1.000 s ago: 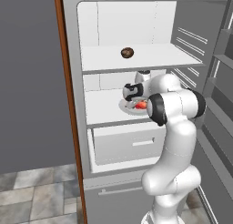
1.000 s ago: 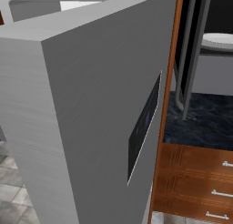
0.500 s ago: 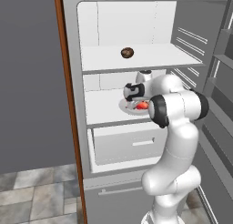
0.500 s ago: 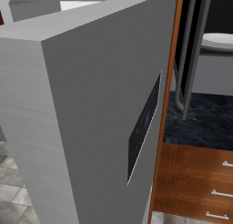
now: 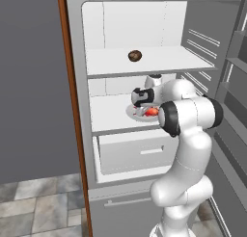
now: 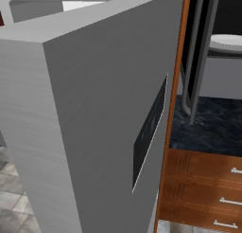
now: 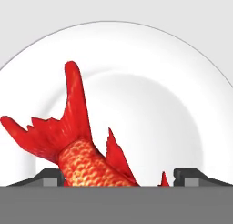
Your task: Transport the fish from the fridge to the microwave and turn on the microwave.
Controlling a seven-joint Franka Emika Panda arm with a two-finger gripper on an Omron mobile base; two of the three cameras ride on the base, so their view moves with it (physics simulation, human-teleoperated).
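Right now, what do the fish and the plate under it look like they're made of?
The fish looks like raw flesh or a glossy model: bright red-orange, with a scale pattern on the body and smooth jagged fins. The plate looks like glazed white ceramic, smooth with a soft sheen and a shallow rim; it could be plastic.

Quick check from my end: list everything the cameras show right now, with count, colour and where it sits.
fridge: 1, light grey with white interior, door open, in front of the base.
fish: 1, red-orange, on the plate, its body between the finger tips.
plate: 1, white, on the middle fridge shelf under the fish.
brown ball: 1, dark brown, on the upper fridge shelf.
fridge drawer: 1, white with bar handle, below the middle shelf.
wooden drawers: a stack, brown with metal handles, lower right of the right base view.
gripper: 1, dark finger tips, down at the plate either side of the fish; contact not clear.
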